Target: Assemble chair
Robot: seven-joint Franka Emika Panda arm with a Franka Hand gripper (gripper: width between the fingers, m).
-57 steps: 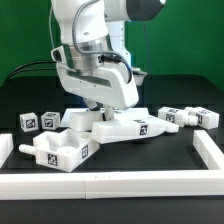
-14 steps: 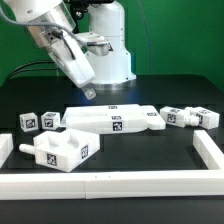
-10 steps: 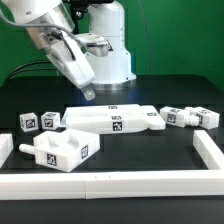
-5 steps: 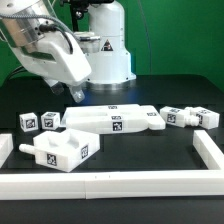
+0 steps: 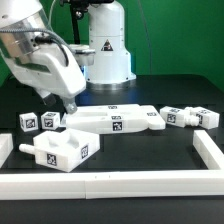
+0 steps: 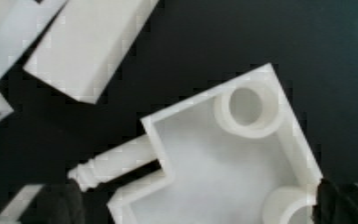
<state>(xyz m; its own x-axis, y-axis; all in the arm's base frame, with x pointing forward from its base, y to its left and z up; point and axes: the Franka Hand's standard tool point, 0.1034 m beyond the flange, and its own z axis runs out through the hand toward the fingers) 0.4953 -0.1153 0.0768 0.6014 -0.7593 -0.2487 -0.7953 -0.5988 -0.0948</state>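
Gripper is hovering on the exterior view's left with its jaws spread wide and is holding nothing. It is standing above the notched block. The chair's parts are lying loose on the black table. Going from the exterior view's left, two small tagged blocks are sitting side by side, and the notched block is lying in front of them near the border rail. The flat slab is resting at centre, and the short legs are lying at the right. The wrist view is showing a white part with a round socket. The parts are appearing rigid, light and smooth, so probably slippery. Taking hold across two parallel flat faces, clear of pegs, is looking safest.
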